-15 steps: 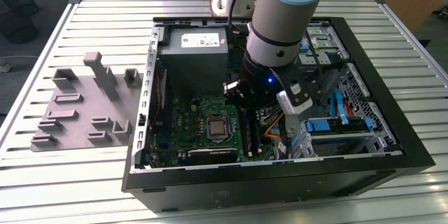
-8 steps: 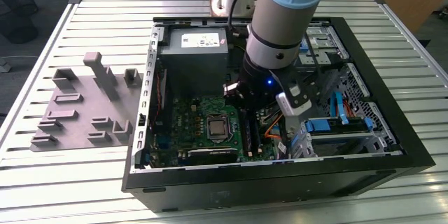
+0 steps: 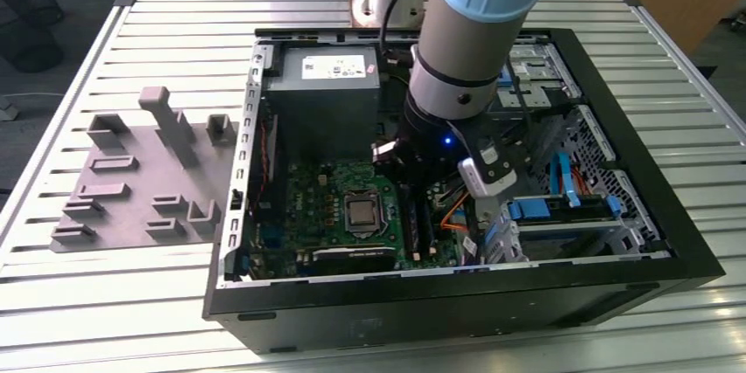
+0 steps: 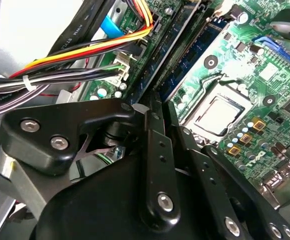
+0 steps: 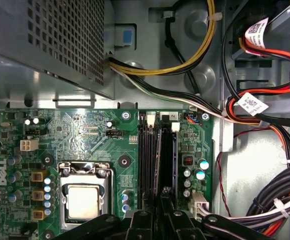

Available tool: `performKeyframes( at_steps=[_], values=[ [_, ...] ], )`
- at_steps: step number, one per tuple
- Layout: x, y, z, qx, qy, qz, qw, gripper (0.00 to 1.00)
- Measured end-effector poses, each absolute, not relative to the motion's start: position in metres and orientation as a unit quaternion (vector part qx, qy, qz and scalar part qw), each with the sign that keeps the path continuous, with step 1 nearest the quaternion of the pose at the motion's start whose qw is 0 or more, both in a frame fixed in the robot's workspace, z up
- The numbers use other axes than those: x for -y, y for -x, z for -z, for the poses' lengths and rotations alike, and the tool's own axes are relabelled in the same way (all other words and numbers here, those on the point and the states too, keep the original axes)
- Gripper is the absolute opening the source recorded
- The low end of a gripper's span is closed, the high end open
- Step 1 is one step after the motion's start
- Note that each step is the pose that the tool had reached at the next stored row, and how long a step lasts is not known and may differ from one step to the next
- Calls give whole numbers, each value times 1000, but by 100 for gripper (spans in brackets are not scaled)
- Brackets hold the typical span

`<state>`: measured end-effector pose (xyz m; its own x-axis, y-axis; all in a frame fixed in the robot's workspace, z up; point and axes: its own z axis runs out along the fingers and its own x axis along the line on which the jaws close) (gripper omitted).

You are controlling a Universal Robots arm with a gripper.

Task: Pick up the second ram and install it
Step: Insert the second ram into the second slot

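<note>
One slatted pale metal table (image 3: 140, 32) carries everything. On it, toward the exterior view's right, lies one open black computer case (image 3: 652, 242) w/ its side off; toward the exterior view's left sits one flat grey plastic fixture (image 3: 128, 181) w/ several upright blocks, well apart from the arm.

One silver-and-pale-blue robot arm (image 3: 473, 32) reaches down into the case from the far side and blocks much of the interior behind it. Inside: one grey boxy power supply (image 3: 321, 93) at the far end, one green motherboard (image 3: 309, 207) nearer, and blue-tabbed drive bays (image 3: 548, 211) toward the exterior view's right.

On the board, one square silver processor (image 5: 82, 202) sits in its socket. Beside it run the long black memory slots (image 5: 145, 160); exact count hard to tell, approx. four.

The black gripper (image 5: 160, 212) is low over those slots. The second ram, a thin dark green-black stick (image 5: 159, 165), stands on edge btwn the slots, running away from the fingertips in both wrist views (image 4: 152, 80). Jaws are drawn in close together w/ the stick's near end btwn them; whether it is fully seated in its slot cannot be told.

Bundles of yellow, red, black and white cables (image 5: 254, 107) crowd the space just beside the slots, on the side away from the processor.
</note>
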<state>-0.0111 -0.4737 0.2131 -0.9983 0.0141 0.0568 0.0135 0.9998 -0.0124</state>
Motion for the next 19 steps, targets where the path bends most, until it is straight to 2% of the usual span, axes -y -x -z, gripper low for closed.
performKeyframes(
  at_steps=[3,4,19],
  values=[
    [474,11,-213,1000,7,-5,28,19],
    [474,11,-213,1000,7,-5,28,13],
    [474,11,-223,1000,4,-6,28,13]
  ],
)
